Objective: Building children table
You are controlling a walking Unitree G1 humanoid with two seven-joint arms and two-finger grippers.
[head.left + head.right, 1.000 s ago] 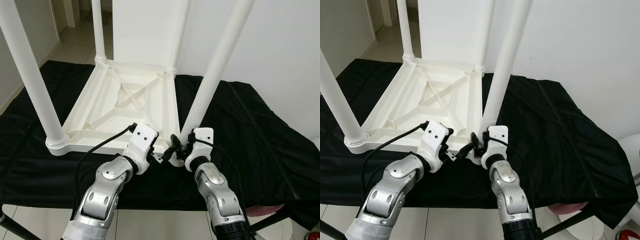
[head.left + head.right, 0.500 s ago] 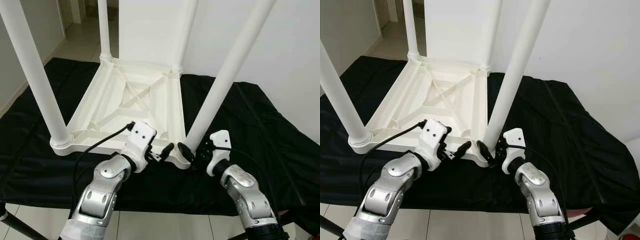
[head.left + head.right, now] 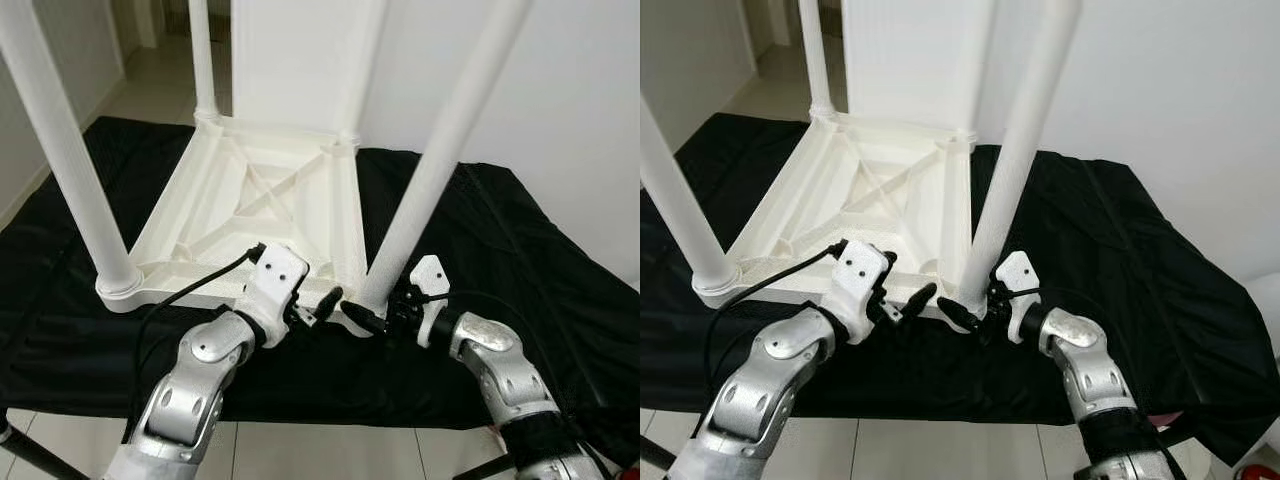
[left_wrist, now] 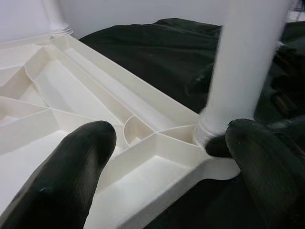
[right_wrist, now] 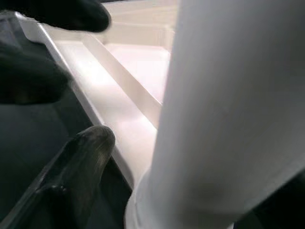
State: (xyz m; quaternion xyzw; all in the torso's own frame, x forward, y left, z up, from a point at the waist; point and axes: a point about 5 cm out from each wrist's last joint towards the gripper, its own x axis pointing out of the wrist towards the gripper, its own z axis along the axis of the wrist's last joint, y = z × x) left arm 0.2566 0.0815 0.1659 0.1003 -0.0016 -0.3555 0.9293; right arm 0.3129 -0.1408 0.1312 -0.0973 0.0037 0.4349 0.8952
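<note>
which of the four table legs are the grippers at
The near right leg, at the corner closest to the robot; the right gripper and left gripper flank its base.

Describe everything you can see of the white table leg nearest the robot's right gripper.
The near right leg is a smooth white tube, plastic by its look, seated in a round collar at the corner of the upside-down white tabletop. It leans away from the table, rising out of the top of the picture. The tabletop lies on a black cloth. The right gripper is at the leg's base, one finger beside the collar. The left gripper is open beside the same corner.
</note>
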